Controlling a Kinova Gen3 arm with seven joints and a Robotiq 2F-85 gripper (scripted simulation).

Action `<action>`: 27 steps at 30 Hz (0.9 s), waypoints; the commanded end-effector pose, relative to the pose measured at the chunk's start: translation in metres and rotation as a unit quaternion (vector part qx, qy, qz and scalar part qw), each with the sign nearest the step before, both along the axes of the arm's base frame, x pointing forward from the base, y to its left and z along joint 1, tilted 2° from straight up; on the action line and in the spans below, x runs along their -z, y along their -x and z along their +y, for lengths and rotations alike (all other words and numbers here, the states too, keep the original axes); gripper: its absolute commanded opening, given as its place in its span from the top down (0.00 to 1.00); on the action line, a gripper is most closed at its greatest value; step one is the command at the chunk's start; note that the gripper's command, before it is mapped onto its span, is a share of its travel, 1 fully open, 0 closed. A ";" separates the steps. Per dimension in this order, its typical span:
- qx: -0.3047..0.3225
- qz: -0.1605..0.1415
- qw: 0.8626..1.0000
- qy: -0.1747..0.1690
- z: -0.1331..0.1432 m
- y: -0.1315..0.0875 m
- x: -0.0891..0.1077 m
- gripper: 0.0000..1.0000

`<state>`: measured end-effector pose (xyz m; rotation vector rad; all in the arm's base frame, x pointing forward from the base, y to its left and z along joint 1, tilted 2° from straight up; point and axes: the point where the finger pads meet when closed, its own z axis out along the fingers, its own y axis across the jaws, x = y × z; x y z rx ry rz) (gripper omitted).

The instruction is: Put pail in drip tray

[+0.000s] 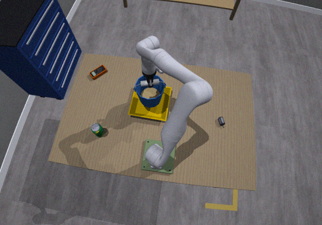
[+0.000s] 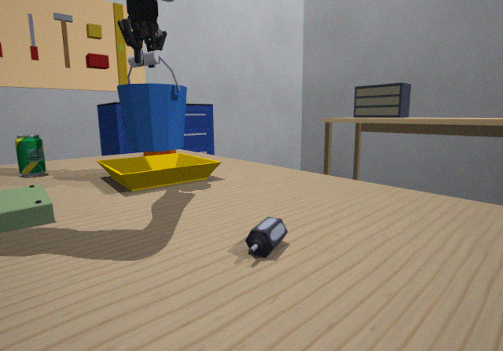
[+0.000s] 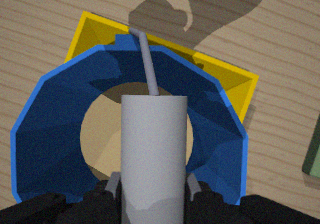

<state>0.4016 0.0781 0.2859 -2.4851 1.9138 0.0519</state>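
- The gripper, at the upper left of the exterior view, is clamped on the pale cylindrical grip of the blue pail's wire bail. The pail hangs upright below it.
- In the exterior view the pail's bottom edge sits around the level of the yellow drip tray's far rim, just left of centre; whether it is over the floor or behind the far wall cannot be told from there.
- In the top view the pail covers the upper part of the tray, and in the wrist view yellow rim shows only at the top and right. It looks biased toward one wall.
- Handling judgement: the pail looks rigid and has a tan fill inside. Hanging from a pivoting bail, it can swing or tip if its base catches a sloped wall.
- The grip at the bail's top is the sensible hold: it keeps the load centred below the fingers.
- Lower slowly and open only once the base is flat on the floor.
- A green can, a small motor and an orange multimeter lie well apart.
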 end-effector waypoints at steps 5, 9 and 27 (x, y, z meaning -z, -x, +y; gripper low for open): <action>0.000 0.000 1.000 0.000 0.000 0.000 0.003 0.90; 0.000 0.000 1.000 0.000 0.000 0.000 0.007 0.90; 0.000 0.000 1.000 0.000 0.001 0.001 0.024 0.90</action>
